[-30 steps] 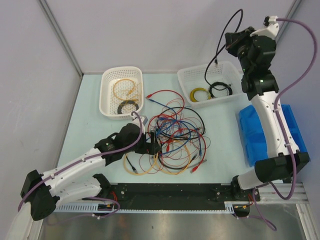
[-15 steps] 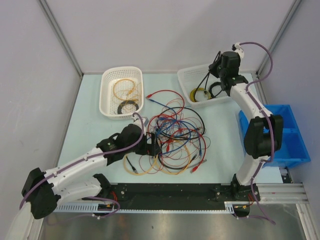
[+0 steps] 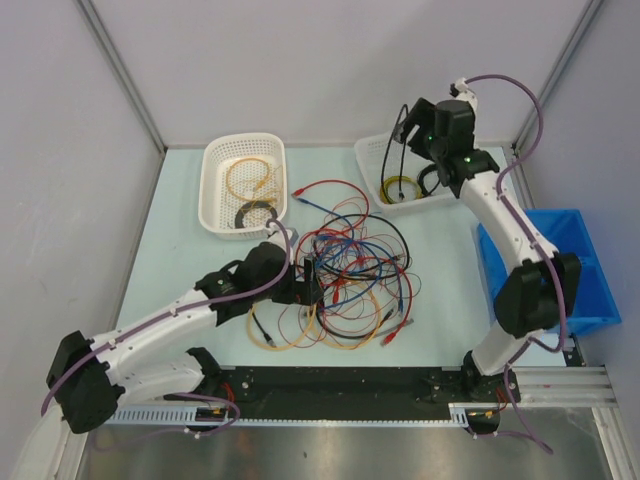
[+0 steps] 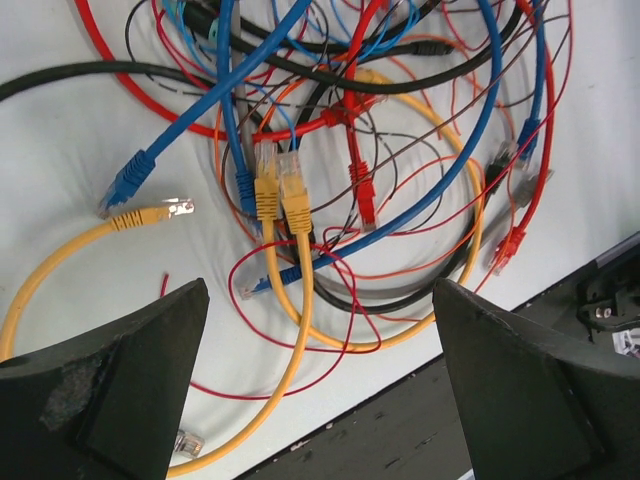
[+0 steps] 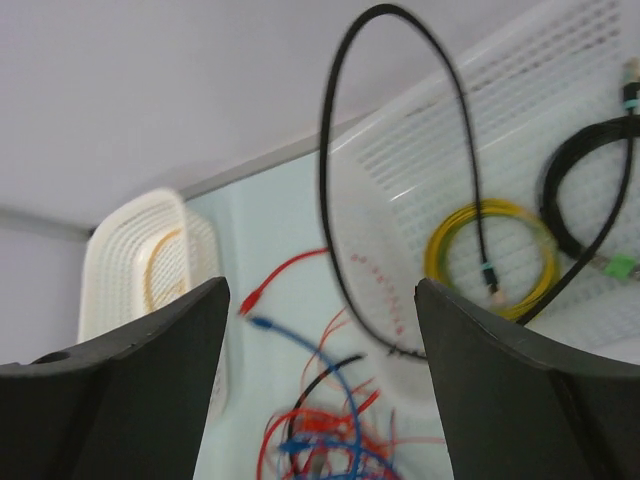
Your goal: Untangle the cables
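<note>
The cables (image 3: 350,270) lie in a red, blue, yellow and black tangle mid-table. My left gripper (image 3: 305,285) is at the tangle's left edge. In its wrist view it (image 4: 318,300) stands open just above yellow cables (image 4: 285,290) and thin red wire, gripping nothing. My right gripper (image 3: 405,125) hangs open over the right white basket (image 3: 368,165). A loose black cable (image 5: 325,180) arcs free in front of its open fingers (image 5: 320,290), one end down in the basket (image 5: 560,80) by a yellow coil (image 5: 490,255) and a black coil (image 5: 590,200).
The left white basket (image 3: 210,190) holds an orange coil and a black coil. A blue bin (image 3: 565,270) sits at the right edge behind the right arm. A black rail (image 3: 340,385) runs along the near table edge.
The right arm swung down and left from high above to the right basket and its gripper opened, letting go of the black cable. The left arm has barely moved.
</note>
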